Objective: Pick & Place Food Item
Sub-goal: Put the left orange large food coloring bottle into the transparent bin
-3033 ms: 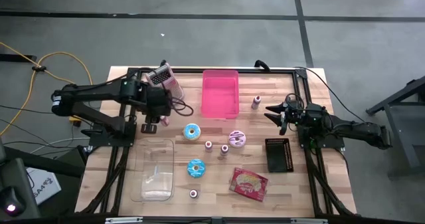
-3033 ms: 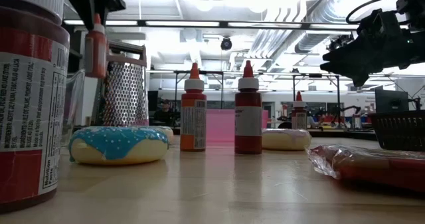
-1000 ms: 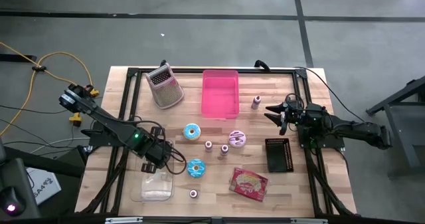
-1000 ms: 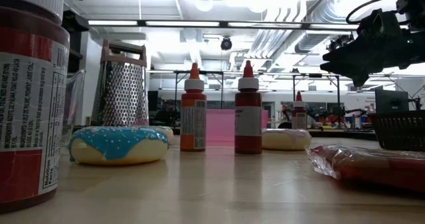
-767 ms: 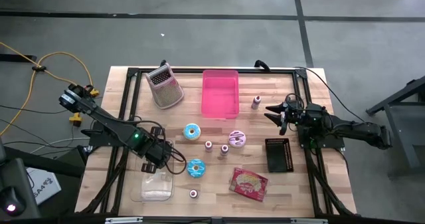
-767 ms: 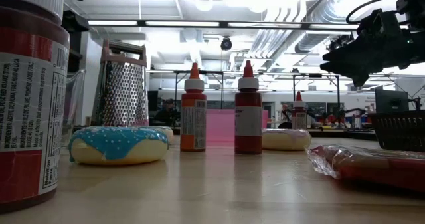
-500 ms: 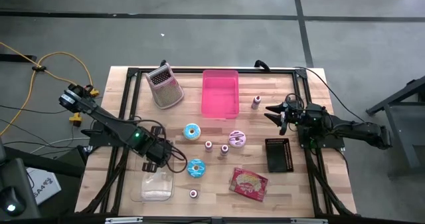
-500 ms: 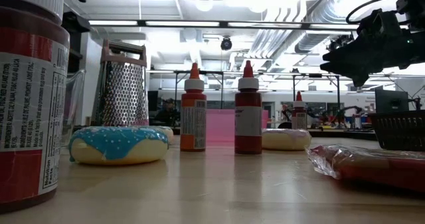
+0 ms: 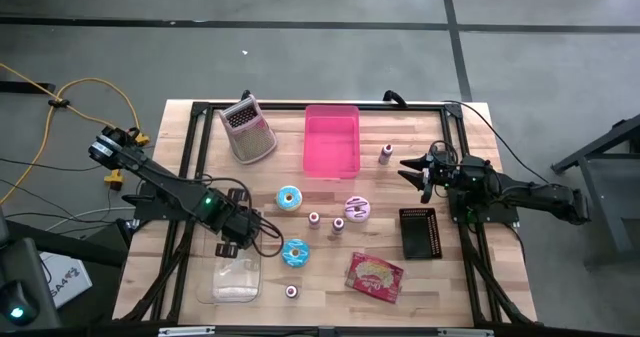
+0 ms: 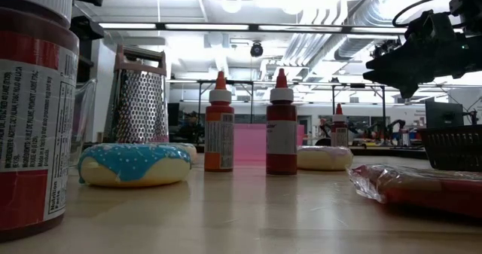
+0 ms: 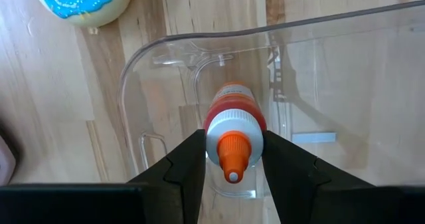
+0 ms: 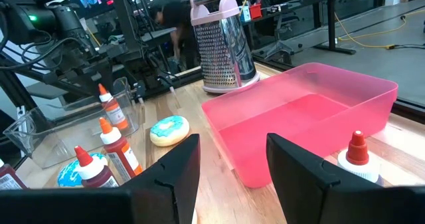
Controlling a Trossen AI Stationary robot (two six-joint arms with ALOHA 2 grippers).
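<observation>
Bottle (image 11: 232, 127) sat between my left gripper (image 11: 232, 159) fingers, inside clear bin (image 11: 345, 78); grip looked loosening. I judged: open fully, lift straight. Right gripper (image 12: 232, 159) idled open, far right.

Robotics lab or workshop. Exposed ceiling ducts (image 10: 392, 13), concrete floor (image 9: 300, 57), more metal-framed benches (image 10: 361, 103) far behind the table (image 9: 400, 287).

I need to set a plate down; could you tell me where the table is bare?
The table corner bordered by the snack packet and the black basket is bare. A gap lies between packet and jar. Donuts and bottles crowd the centre; the left gripper hangs over the clear tub.
</observation>
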